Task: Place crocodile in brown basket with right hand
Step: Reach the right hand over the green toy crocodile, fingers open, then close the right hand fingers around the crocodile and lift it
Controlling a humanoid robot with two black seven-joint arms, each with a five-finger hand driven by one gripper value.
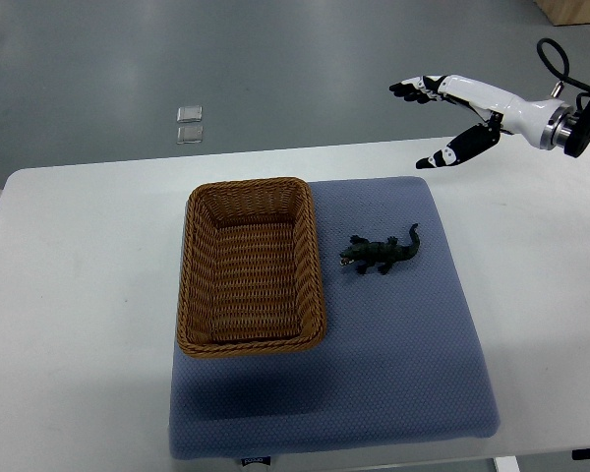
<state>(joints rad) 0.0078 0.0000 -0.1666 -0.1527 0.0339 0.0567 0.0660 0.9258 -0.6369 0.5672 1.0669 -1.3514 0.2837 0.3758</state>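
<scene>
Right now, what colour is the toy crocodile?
Dark green, nearly black. The crocodile shows in the top view, lying on the blue mat.

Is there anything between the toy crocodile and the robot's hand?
No. In the top view, only bare blue padded mat and white table separate the dark green toy crocodile from the open white-and-black right hand.

- Right hand (452,110): white glossy shell over the back, black fingers and thumb with dark fingertips.
- Wrist: white housing ending in a silver metal ring, then black fittings.
- Black cable looped above the wrist.
</scene>
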